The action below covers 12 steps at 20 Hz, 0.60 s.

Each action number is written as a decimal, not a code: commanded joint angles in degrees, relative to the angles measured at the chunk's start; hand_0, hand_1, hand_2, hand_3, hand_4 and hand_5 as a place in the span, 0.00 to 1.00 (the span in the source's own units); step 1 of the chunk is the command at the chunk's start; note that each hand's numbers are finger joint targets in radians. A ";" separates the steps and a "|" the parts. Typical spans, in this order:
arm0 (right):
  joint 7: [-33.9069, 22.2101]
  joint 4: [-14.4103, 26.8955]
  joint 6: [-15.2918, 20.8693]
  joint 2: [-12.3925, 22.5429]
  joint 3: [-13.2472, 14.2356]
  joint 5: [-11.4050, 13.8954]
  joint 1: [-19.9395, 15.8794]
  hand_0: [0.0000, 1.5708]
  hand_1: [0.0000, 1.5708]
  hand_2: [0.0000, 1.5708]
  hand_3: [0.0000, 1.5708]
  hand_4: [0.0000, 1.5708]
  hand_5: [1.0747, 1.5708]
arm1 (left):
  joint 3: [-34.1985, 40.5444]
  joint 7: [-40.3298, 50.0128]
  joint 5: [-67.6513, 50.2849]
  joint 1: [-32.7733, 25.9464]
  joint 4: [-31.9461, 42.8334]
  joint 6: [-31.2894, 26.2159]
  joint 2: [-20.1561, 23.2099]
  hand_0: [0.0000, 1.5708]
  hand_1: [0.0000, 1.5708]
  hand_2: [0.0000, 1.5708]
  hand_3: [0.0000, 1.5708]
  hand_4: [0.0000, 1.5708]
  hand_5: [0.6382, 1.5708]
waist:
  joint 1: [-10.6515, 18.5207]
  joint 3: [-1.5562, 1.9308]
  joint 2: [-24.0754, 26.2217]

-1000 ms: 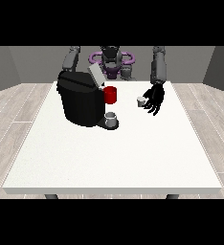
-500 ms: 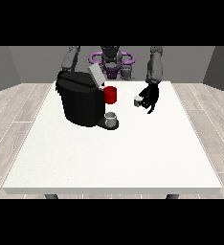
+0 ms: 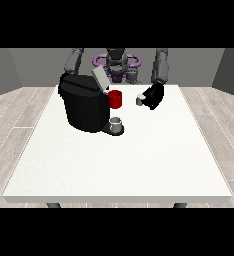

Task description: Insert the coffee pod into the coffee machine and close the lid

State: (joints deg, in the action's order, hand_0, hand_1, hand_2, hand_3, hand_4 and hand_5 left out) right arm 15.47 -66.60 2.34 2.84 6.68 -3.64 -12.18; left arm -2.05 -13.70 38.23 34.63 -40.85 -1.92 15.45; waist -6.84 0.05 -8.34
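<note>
Tabletop [image 3: 139, 165]: white, broad, filling most of the view; I stand behind its far edge.

Machine [image 3: 84, 107]: black, bulky, set on the tabletop towards the view's left and far side. Its grey lid [image 3: 100, 79] stands tilted up and open at the top right corner.

My arms: grey, both coming down from my shoulders at the far edge. The one at the view's left drops behind the machine, and my hand on that side is hidden, so I cannot report on it. The one at the view's right reaches down over the tabletop, to the right of the machine.

Red cup [image 3: 115, 99]: upright, just beside the machine's right flank, below the raised lid.

Hand at the view's right [image 3: 153, 97]: black, held above the tabletop, well to the right of the red cup and apart from the machine. Its fingers curl round the pod, closed on it.

Grey cup [image 3: 116, 123]: small, on the machine's low black base at the front, below the red cup.

Pod [image 3: 139, 99]: small, pale, gripped at the left tip of my hand at the view's right, off the tabletop, between that hand and the red cup, not touching the machine.
</note>
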 commanded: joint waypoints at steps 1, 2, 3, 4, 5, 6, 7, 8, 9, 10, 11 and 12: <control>-0.44 2.60 -0.16 0.45 1.26 -1.21 -1.53 0.00 0.00 0.00 0.00 0.18 1.00 | 1.61 1.82 -1.63 2.48 -0.21 -2.10 -2.05 0.93 0.93 0.91 0.86 0.36 1.00 | 0.80 -0.04 1.01; -1.50 3.66 0.21 1.92 1.22 0.12 -1.58 0.00 0.00 0.00 0.00 0.18 1.00 | 0.75 3.67 -1.59 3.97 -1.88 -6.47 -0.58 0.96 0.96 0.93 0.85 0.38 1.00 | 2.12 -0.03 3.66; -2.76 0.55 1.61 -1.33 -1.35 0.65 1.52 0.00 0.00 0.00 0.00 0.16 1.00 | 0.88 2.73 -1.64 1.91 -0.50 -5.98 -1.52 0.96 0.96 0.91 0.83 0.36 1.00 | 0.37 -0.05 5.42; 1.72 5.34 0.18 0.92 1.63 -0.66 -4.70 0.00 0.00 0.00 0.00 0.18 1.00 | 1.16 1.86 -0.50 5.25 -1.35 -3.28 -1.25 0.92 0.92 0.88 0.83 0.37 1.00 | 1.83 -0.04 -0.76; -1.96 4.24 1.71 -0.54 -0.14 0.61 0.00 0.00 0.00 0.00 0.00 0.18 1.00 | -0.76 4.34 -0.72 4.09 -3.15 -7.42 -2.53 0.89 0.89 0.88 0.82 0.38 1.00 | 2.07 -0.03 6.34; 0.43 4.61 -0.72 1.53 0.96 -0.50 -1.33 0.00 0.00 0.00 0.00 0.19 1.00 | 1.30 1.51 -0.87 4.15 -2.08 -4.65 -1.55 0.91 0.91 0.89 0.82 0.39 1.00 | 1.03 -0.04 2.36; 2.99 7.40 -3.18 3.19 2.10 -1.12 -0.17 0.00 0.00 0.00 0.00 0.18 1.00 | -0.22 5.88 -0.66 4.54 -4.73 -5.22 -4.50 0.90 0.90 0.89 0.82 0.38 1.00 | 2.48 -0.02 4.60; 2.52 8.10 -0.26 2.34 1.81 0.36 -0.65 0.00 0.00 0.00 0.00 0.17 1.00 | 1.10 6.43 -2.63 6.51 -5.13 -9.94 -2.76 0.91 0.91 0.90 0.85 0.37 1.00 | 3.34 -0.02 5.23; 3.06 6.31 -0.59 1.33 0.36 0.72 0.24 0.00 0.00 0.00 0.00 0.15 1.00 | 2.64 3.38 -3.00 6.15 -4.26 -7.58 -1.84 0.87 0.87 0.88 0.84 0.36 1.00 | 1.46 -0.04 3.84; 0.47 6.46 -1.05 3.17 1.36 0.13 -2.67 0.00 0.00 0.00 0.00 0.14 1.00 | 2.43 6.97 -2.60 8.62 -4.82 -8.26 -2.46 0.80 0.80 0.83 0.80 0.37 1.00 | 1.65 -0.04 4.39; -0.21 6.54 -0.74 2.14 0.13 0.89 -0.08 0.00 0.00 0.00 0.00 0.17 1.00 | 2.83 9.13 -3.36 8.26 -5.24 -9.68 -2.88 0.76 0.76 0.80 0.83 0.36 1.00 | 1.73 -0.04 6.97; -4.59 1.55 -0.57 1.45 -2.43 1.78 1.31 0.00 0.00 0.00 0.00 0.16 1.00 | 2.92 7.57 -2.92 4.34 -3.49 -7.19 -3.61 0.76 0.76 0.80 0.83 0.36 1.00 | -0.02 -0.06 8.93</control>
State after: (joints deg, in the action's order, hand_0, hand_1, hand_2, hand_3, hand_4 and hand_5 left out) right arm 15.13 -61.72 1.73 4.58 6.78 -3.07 -12.56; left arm -0.13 -7.82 35.92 40.33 -44.65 -9.14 12.85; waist -5.49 0.02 -2.92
